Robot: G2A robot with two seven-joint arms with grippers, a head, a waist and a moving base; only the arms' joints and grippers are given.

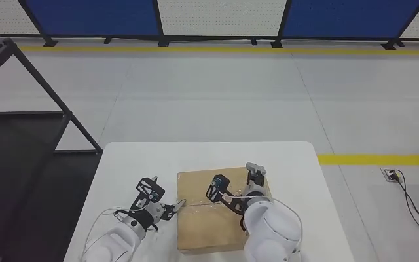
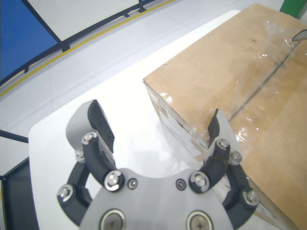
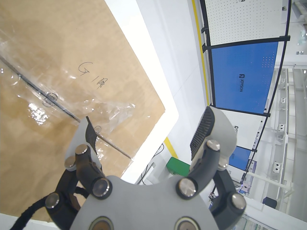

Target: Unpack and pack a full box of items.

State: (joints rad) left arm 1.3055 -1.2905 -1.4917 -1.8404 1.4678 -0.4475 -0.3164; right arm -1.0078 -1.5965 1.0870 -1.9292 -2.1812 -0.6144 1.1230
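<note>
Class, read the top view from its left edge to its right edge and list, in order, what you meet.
black frame → left gripper, jaws open → cardboard box → yellow floor stripe

Bright, even light, soft shadows. Glare glints off the clear tape (image 3: 36, 114) on the box (image 2: 203, 72). Wrist views bow straight lines near their edges.

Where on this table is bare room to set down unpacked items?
Bare tabletop lies behind the cardboard box up to the far edge, and right of the box to the table's right edge. Crowded: the box's left side, where the open left end effector hangs, and its far right corner, at the right end effector.
</note>
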